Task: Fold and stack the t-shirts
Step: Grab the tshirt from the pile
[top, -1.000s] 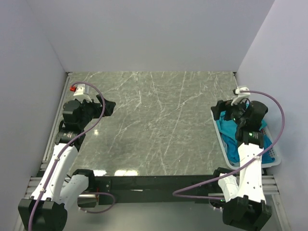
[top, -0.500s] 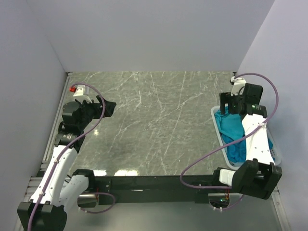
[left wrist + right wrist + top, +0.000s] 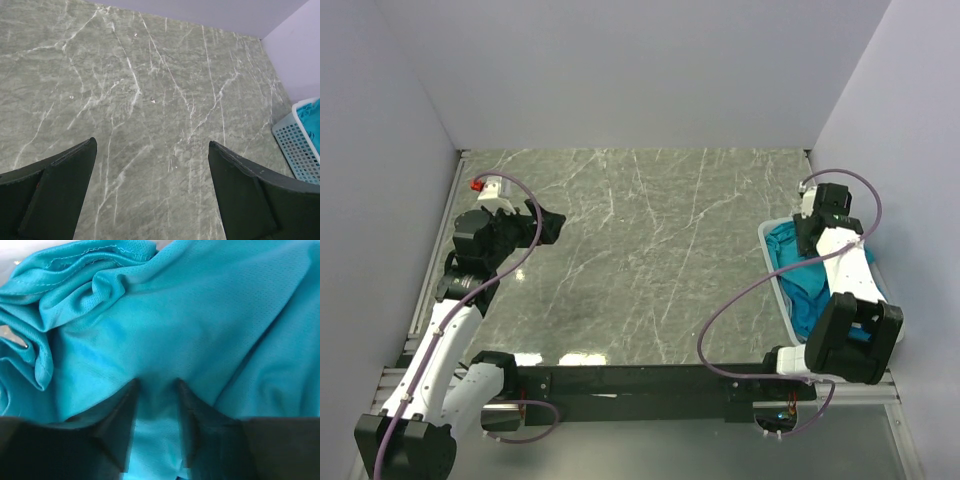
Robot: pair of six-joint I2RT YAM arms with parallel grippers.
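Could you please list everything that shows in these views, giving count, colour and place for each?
t-shirt: one visible, teal, bunched in the basket at the table's right edge.
basket: one, white slatted plastic, right edge of the table.
table: one, grey-green marble pattern, between the arms.
left tool: one, black, jaws wide open above bare table on the left.
right tool: one, black, down in the basket, fingers pressed into the teal fabric with a fold between them.

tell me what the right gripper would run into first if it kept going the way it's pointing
The teal t-shirt in the white basket. The right gripper points down into the crumpled cloth, and its fingers already look pressed into a fold. How deep the basket floor lies beneath cannot be told.
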